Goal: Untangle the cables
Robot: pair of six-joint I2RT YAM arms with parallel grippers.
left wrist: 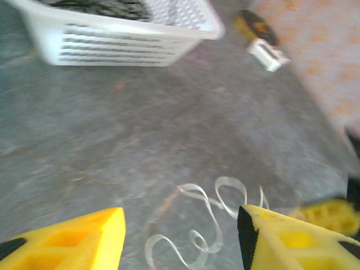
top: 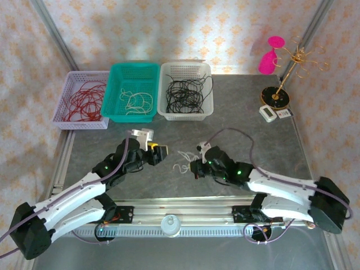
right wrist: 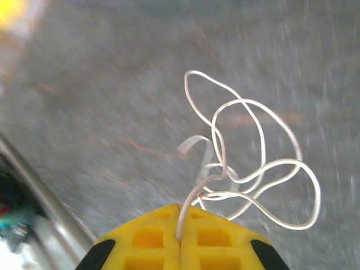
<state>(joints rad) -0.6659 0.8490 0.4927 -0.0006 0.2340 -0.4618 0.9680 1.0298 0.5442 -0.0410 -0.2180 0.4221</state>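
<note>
A loose white cable (top: 181, 160) hangs in loops above the grey table between the two arms. My right gripper (top: 195, 167) is shut on one end of it; in the right wrist view the strand (right wrist: 253, 163) runs out from between the closed yellow fingertips (right wrist: 181, 216). My left gripper (top: 162, 152) stands open just left of the cable, whose curls (left wrist: 208, 214) hang above the table ahead of its fingers (left wrist: 180, 225) without touching them. Red cables (top: 84, 101), white cables (top: 138, 101) and black cables (top: 188, 93) lie sorted in three baskets at the back.
A lilac basket (top: 61, 109), a teal basket (top: 111, 93) and a white basket (top: 185, 64) stand in a row at the back. A gold jewellery stand (top: 284, 79), a pink object (top: 269, 56) and a small white device (top: 270, 113) sit at the back right. A metal rail (top: 180, 211) runs along the near edge.
</note>
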